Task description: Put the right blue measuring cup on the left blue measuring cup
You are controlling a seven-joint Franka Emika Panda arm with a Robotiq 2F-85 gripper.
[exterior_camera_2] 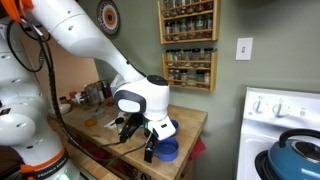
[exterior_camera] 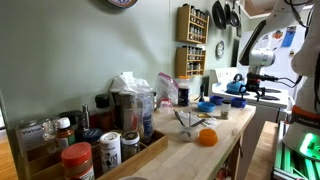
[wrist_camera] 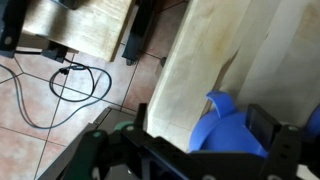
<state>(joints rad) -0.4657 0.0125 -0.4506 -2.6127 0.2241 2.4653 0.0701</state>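
The countertop [exterior_camera_2: 95, 125] is pale, smooth wood, lightly stained. The blue measuring cup [wrist_camera: 225, 130] looks like smooth, slightly shiny plastic. The robot arm [exterior_camera_2: 85, 35] has a glossy white shell, and its gripper [exterior_camera_2: 138, 145] is matt black. The spice rack [exterior_camera_2: 188, 45] is wood, the kettle [exterior_camera_2: 298, 152] glossy blue, and the floor [wrist_camera: 40, 110] smooth tile.

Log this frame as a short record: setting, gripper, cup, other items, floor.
setting: kitchen, wooden counter
gripper: low at the counter's edge
cup: blue measuring cup near the right finger in the wrist view; not held
other items: orange plastic object, wall spice rack, blue kettle
floor: cables on tiles
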